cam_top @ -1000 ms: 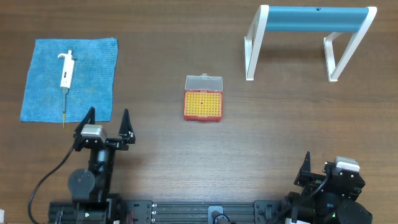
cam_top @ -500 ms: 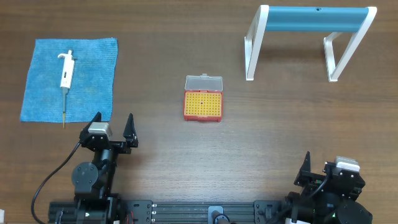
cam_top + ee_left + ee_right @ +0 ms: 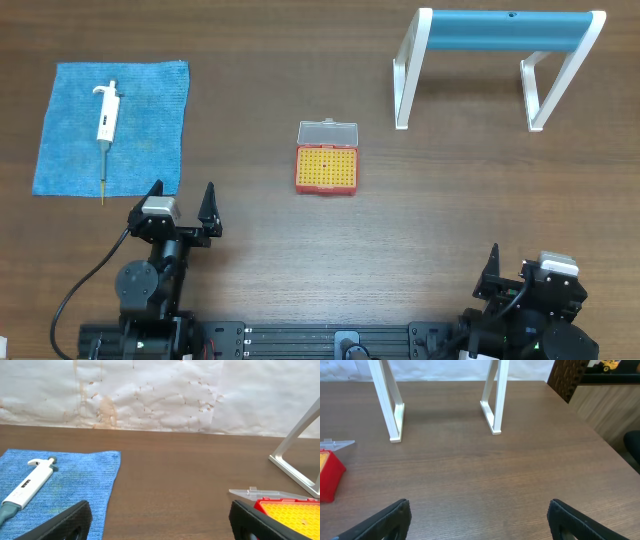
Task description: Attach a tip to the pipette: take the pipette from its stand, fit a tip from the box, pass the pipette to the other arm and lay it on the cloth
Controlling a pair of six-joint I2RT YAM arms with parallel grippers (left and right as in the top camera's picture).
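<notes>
The pipette point(image 3: 107, 118), a yellowish tip fitted, lay flat on the blue cloth point(image 3: 150, 120) by the table's point(image 3: 420, 220) left edge, the tip just overhanging the cloth's near hem, an arrangement suggesting that delivery was complete. The left gripper point(image 3: 180, 190) stood just off the cloth's near right corner, fingers spread and empty, consistent with release. The right gripper point(image 3: 479, 510), likewise spread and empty, sat by the near right corner, well apart from the tip box point(image 3: 326, 168) at mid-table and the stand point(image 3: 500, 30) toward the far right corner.
</notes>
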